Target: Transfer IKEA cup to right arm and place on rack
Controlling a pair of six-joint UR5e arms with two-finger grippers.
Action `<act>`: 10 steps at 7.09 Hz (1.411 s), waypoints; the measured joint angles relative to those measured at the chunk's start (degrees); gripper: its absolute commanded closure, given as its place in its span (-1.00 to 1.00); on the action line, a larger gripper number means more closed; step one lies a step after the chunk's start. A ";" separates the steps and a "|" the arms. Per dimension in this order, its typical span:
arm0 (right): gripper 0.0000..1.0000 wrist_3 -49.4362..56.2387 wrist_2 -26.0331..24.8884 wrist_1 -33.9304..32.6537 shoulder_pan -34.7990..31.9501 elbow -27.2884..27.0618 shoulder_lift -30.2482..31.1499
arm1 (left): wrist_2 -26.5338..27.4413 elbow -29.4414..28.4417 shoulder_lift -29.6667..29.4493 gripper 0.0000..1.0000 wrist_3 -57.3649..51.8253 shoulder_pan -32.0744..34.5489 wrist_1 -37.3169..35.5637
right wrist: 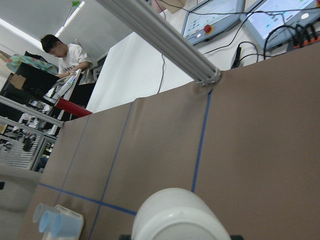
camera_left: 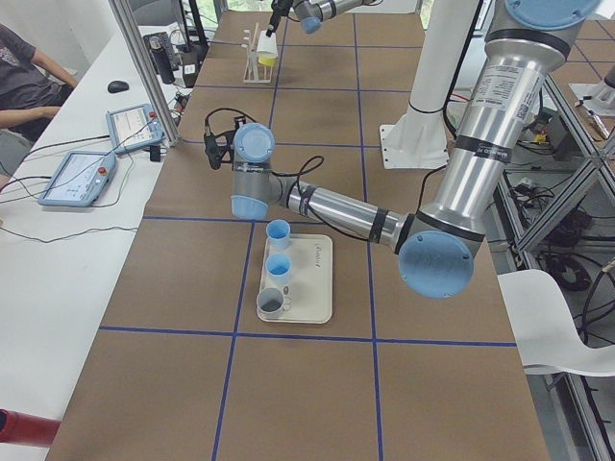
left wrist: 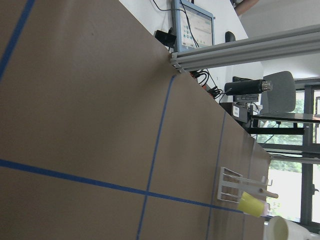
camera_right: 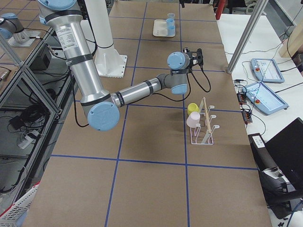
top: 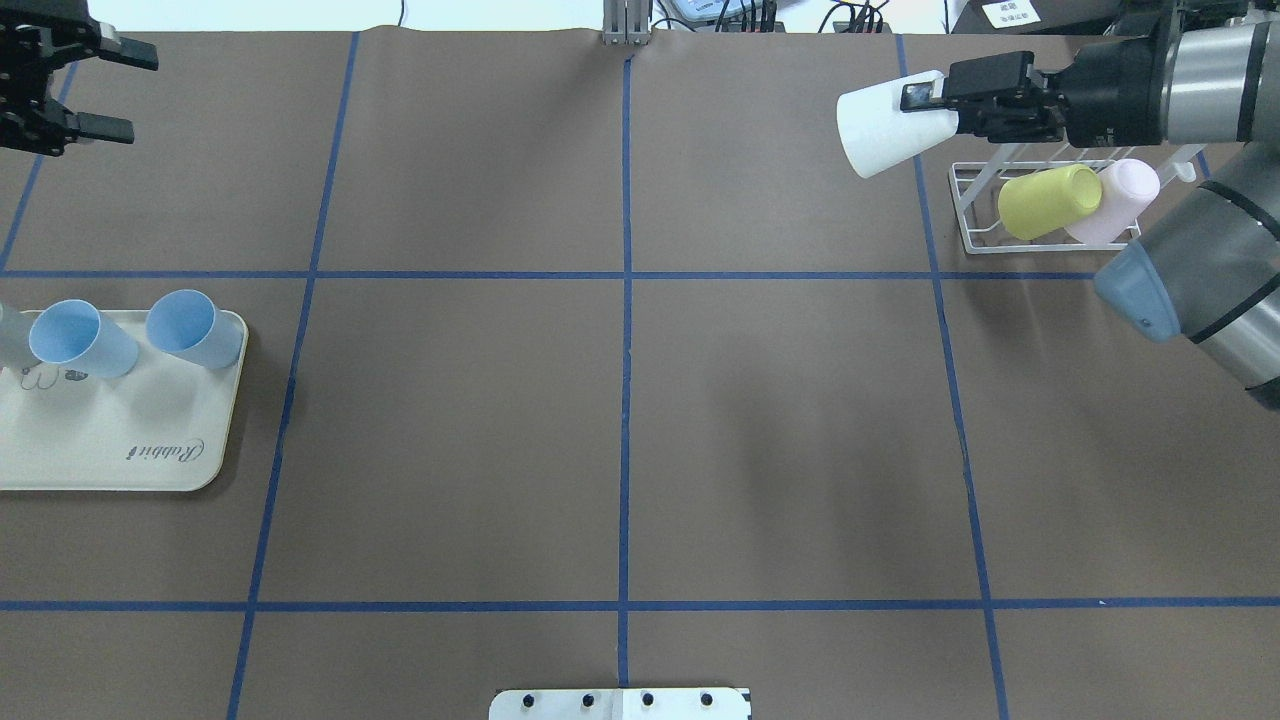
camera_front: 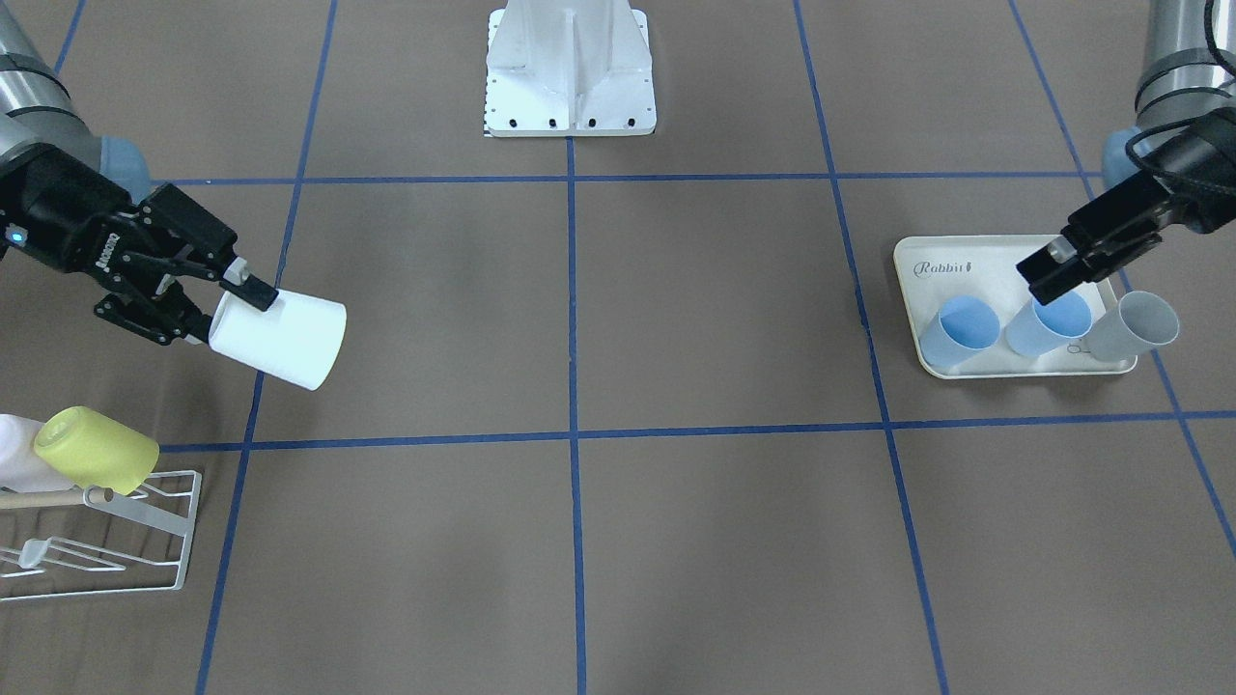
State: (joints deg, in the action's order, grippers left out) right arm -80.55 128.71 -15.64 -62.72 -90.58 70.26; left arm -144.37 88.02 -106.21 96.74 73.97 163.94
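My right gripper (camera_front: 228, 311) (top: 928, 98) is shut on the base end of a white IKEA cup (camera_front: 285, 338) (top: 885, 122). It holds the cup on its side in the air, mouth towards the table's middle, just beside the white wire rack (camera_front: 145, 521) (top: 975, 215). The cup's base fills the bottom of the right wrist view (right wrist: 177, 215). The rack bears a yellow cup (camera_front: 97, 449) (top: 1048, 200) and a pale pink cup (top: 1120, 200). My left gripper (camera_front: 1053, 270) (top: 118, 92) is open and empty, above the tray's far end.
A cream rabbit-print tray (camera_front: 966, 261) (top: 110, 440) holds two light-blue cups (camera_front: 961, 328) (camera_front: 1048, 323) and a grey cup (camera_front: 1135, 326). The robot's white base (camera_front: 570, 68) stands at the table's middle edge. Blue tape lines cross the brown table.
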 measured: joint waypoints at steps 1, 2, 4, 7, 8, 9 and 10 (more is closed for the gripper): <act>0.29 4.01 1.58 -4.60 -3.16 0.12 0.04 | -0.32 -0.11 1.15 -1.00 -7.42 2.01 -4.18; 0.28 9.99 4.64 -10.33 -7.78 0.09 0.55 | -0.19 -0.20 2.01 -1.00 -13.98 3.59 -8.49; 0.28 26.39 9.95 -21.34 -15.88 -0.20 4.94 | 1.83 -0.27 3.67 -1.00 -23.87 5.39 -14.87; 0.28 51.87 9.66 -37.47 -19.09 -0.55 11.58 | 5.29 -0.27 6.37 -1.00 -29.60 5.67 -16.44; 0.28 57.40 8.12 -43.28 -19.19 -0.63 12.12 | 5.44 -0.20 6.54 -1.00 -29.89 5.71 -16.46; 0.28 60.58 7.05 -47.52 -19.26 -0.67 12.08 | 5.48 -0.01 6.88 -1.00 -29.99 5.73 -16.46; 0.28 61.89 5.77 -49.51 -19.01 -0.70 11.95 | 5.50 0.20 7.34 -1.00 -30.02 5.74 -16.46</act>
State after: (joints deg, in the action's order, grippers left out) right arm -18.67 134.48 -65.15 -81.73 -91.29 82.21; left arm -138.87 88.22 -98.87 66.72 79.71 147.48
